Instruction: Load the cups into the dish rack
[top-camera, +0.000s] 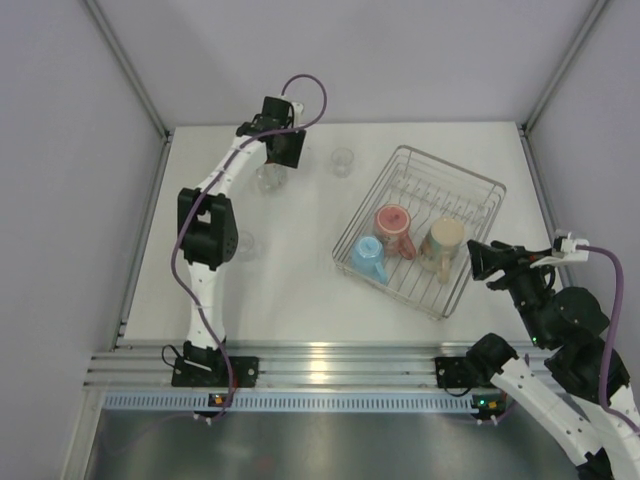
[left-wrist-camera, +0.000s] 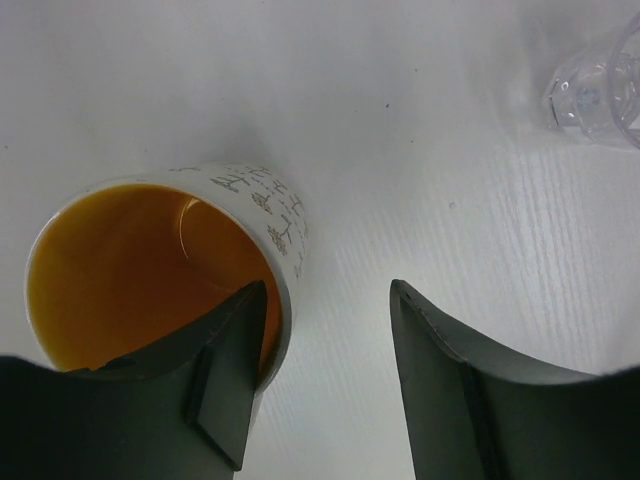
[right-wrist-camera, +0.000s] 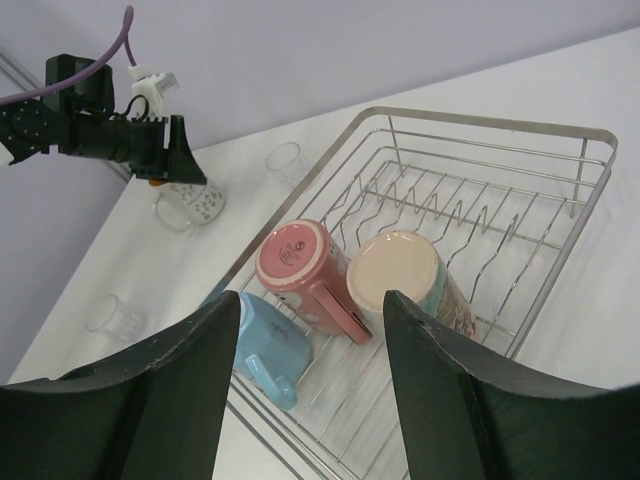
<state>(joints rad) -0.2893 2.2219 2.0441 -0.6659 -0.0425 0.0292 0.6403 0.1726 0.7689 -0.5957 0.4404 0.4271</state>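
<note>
A white patterned mug with an orange inside (left-wrist-camera: 150, 270) stands upright at the far left of the table, also seen in the top view (top-camera: 270, 180). My left gripper (left-wrist-camera: 325, 298) is open right above it, one finger over the mug's mouth and the other outside its wall. The silver wire dish rack (top-camera: 478, 182) holds a pink cup (top-camera: 393, 230), a light blue cup (top-camera: 368, 258) and a cream patterned cup (top-camera: 443, 243), all upside down or lying over. My right gripper (top-camera: 474, 258) is open and empty, hovering above the rack's near right edge.
A clear glass (top-camera: 343, 160) stands between the mug and the rack, also in the left wrist view (left-wrist-camera: 600, 90). Another clear glass (top-camera: 243, 245) stands beside the left arm's elbow. Grey walls close in the table on the left, back and right.
</note>
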